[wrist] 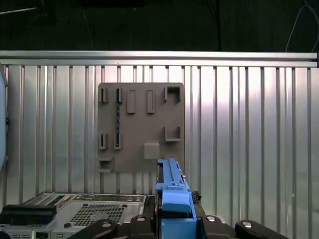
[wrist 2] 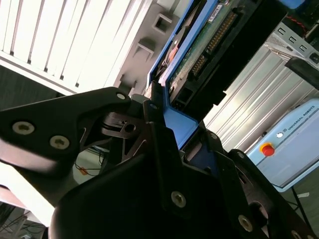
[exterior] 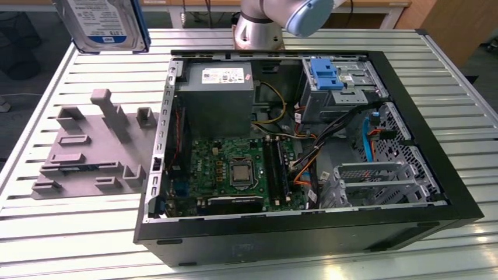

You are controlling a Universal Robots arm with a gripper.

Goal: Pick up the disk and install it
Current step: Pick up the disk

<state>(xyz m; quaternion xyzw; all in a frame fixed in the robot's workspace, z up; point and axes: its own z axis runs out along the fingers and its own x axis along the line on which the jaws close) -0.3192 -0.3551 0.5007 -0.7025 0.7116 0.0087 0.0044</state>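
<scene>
Carrying is the step in hand: the pick-up reads as complete, the installation as not yet begun.

1. At the exterior view's far left, the disk (exterior: 105, 22) hangs above the table (exterior: 70, 233), label facing the camera, clear of every surface and well apart from the computer case (exterior: 311, 236).
2. The gripper (wrist 2: 180, 135) is clamped on the disk's blue bracket; in the second wrist view its black fingers (wrist 2: 155, 119) press the bracket's edge on either side, with the drive's circuit-board side visible beyond.
3. Below the disk lies the grey fixture plate (exterior: 86, 146), its slots holding no drive.
4. Further right, the open case shows the motherboard (exterior: 230, 169), the power supply box (exterior: 216, 96), a blue latch lying flat on top of a metal bay, and a metal drive cage (exterior: 381, 184) at the exterior view's right.

Judgement: installation calls for a long traverse over the case wall, then turning the disk so its bracket lines up with a bay's guide rails. Which bay is intended cannot be told. Loose cables near the cage are a snag risk; approach squarely and keep the clamp firm.
</scene>
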